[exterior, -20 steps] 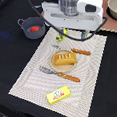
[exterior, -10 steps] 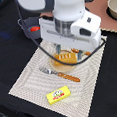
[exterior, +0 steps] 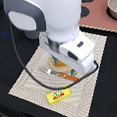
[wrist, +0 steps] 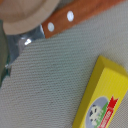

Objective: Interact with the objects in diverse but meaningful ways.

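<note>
From the exterior view you see the white arm (exterior: 52, 30) bulking over the middle of the striped placemat (exterior: 92, 94), its wrist housing covering most of what lies beneath. The claw itself stands wide open and has hold of nothing. The yellow red-labelled box (exterior: 58, 96) lies flat on the placemat near its front edge, apart from the arm. Just behind it, a wooden-handled utensil (exterior: 65, 74) pokes out from under the wrist, metal end toward the exterior view's left. Your wrist view shows the same box (wrist: 102, 97) lying on the woven cloth, the brown riveted handle (wrist: 75, 20) well clear of it, and a tan rounded plate edge (wrist: 25, 12) touching the handle. A pale bowl (exterior: 112, 7) sits far back on a pinkish board (exterior: 94, 14).
</note>
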